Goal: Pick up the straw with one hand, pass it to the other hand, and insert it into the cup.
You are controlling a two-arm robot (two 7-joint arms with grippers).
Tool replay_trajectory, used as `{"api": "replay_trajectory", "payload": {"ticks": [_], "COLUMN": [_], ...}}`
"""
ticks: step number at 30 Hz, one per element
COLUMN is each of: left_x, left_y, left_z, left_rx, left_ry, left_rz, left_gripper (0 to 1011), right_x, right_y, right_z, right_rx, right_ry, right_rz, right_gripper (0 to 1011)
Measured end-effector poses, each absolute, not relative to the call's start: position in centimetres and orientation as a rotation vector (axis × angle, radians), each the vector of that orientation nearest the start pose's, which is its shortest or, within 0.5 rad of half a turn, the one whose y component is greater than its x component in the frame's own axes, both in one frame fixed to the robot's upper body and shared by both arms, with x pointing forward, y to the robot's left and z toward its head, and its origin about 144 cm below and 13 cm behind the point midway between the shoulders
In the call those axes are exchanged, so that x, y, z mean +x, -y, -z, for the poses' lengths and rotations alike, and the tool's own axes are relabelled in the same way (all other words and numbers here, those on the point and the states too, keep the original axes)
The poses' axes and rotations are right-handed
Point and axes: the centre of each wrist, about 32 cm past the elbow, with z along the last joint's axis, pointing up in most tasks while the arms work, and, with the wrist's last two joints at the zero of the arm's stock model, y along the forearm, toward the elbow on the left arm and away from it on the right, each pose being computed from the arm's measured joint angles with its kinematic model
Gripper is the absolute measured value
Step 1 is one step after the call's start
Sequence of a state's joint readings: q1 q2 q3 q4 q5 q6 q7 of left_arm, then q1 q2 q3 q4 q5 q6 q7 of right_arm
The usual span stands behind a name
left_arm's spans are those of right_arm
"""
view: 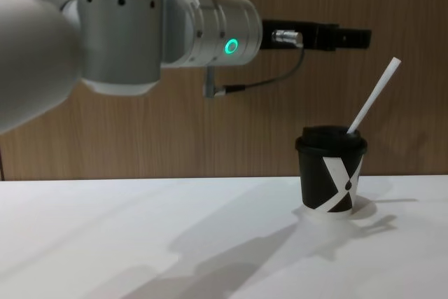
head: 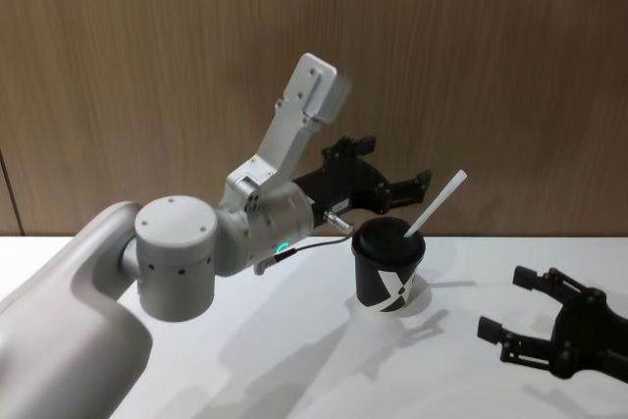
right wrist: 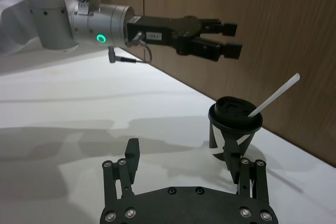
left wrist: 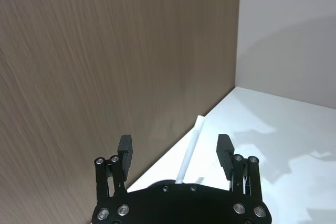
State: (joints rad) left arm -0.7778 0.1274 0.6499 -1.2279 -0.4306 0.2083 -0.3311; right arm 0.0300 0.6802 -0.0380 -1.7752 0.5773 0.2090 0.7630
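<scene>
Straw (head: pixel 435 203): stood in cup (head: pixel 389 276) thru lid, leaning, top end toward robot's right.
Cup: upright on white table (head: pixel 294 360).
Left gripper (head: pixel 391 186): above and behind cup, fingers apart, nothing held, clear of straw.
Right gripper (head: pixel 510 306): low, to cup's right, fingers spread, empty.

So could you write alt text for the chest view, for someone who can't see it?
A long white straw leans out of the lid of a small black paper cup on a white table. Above it, a thick silver arm with a green ring light reaches across, its black claw clear of the straw.
</scene>
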Motion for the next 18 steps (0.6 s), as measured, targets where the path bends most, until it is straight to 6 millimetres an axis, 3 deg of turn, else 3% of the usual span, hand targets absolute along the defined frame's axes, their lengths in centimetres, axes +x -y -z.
{"api": "replay_trajectory", "payload": {"ticks": [18], "left_x": [58.8], "left_y": [-11.7], "left_z": [-128.2], "left_rx": [-0.021], "left_ry": [0.091], "left_rz": [-0.701], "left_gripper": [1003], "right_x": [47.8], "right_y": [34.8], "right_z": [-128.0], "right_rx": [-0.015], "right_ry": [0.051], "right_rz": [0.774], "right_gripper": [1001]}}
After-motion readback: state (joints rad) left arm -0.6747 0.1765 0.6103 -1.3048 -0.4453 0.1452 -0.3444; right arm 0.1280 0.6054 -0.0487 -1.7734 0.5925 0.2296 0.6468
